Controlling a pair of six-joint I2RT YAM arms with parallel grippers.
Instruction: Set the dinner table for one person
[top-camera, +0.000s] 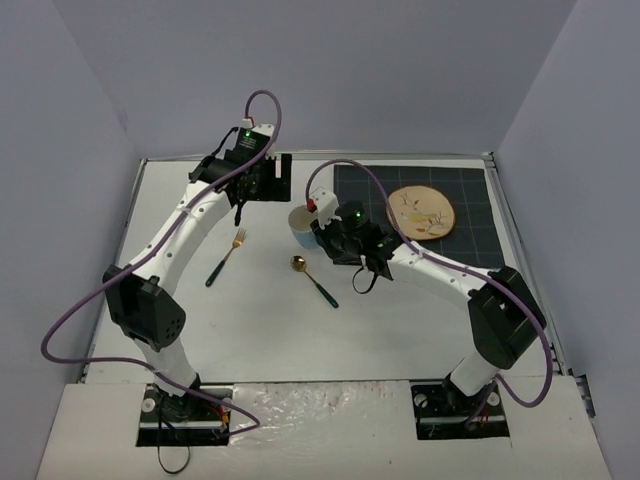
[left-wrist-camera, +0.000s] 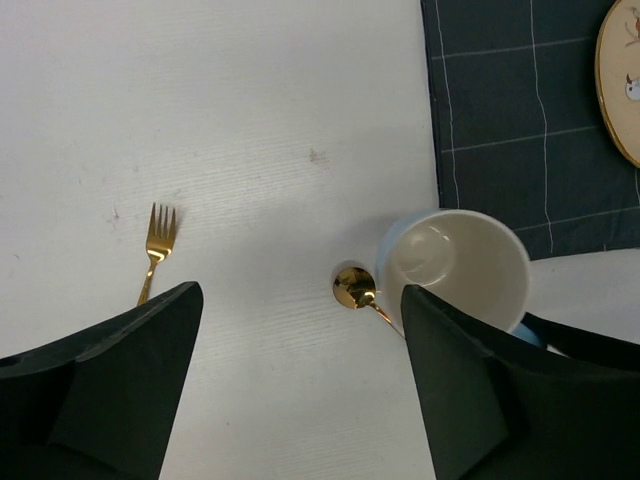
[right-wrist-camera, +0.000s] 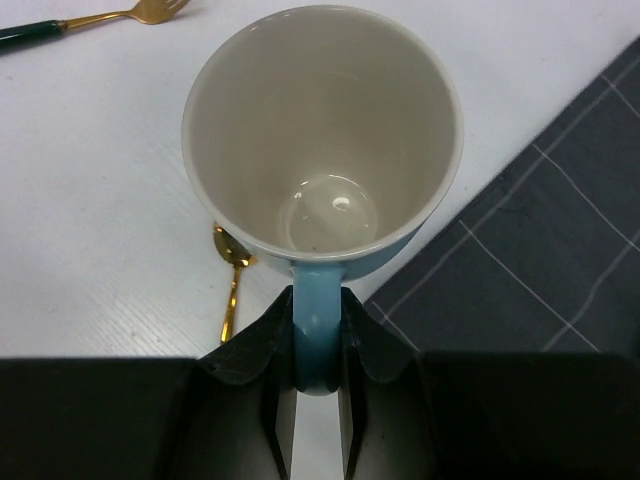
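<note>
Above the white dinner table (top-camera: 250, 330) hangs a light-blue mug (top-camera: 300, 222) with a white inside, just off the left edge of the dark checked mat (top-camera: 470, 215). My right gripper (right-wrist-camera: 318, 340) is shut on the mug (right-wrist-camera: 320, 130), pinching its handle. A gold spoon (top-camera: 312, 278) with a dark handle lies in front of the mug, and a gold fork (top-camera: 226, 257) lies to its left. My left gripper (left-wrist-camera: 300, 330) hangs open over bare table at the back, holding nothing. Below it show the fork (left-wrist-camera: 160, 235), the spoon bowl (left-wrist-camera: 352, 287) and the mug (left-wrist-camera: 460, 265).
A round tan plate (top-camera: 421, 212) with a bird pattern rests on the mat, to the right of the mug. Grey walls close the table in on three sides, and thin metal rails (top-camera: 512, 240) run along its edges.
</note>
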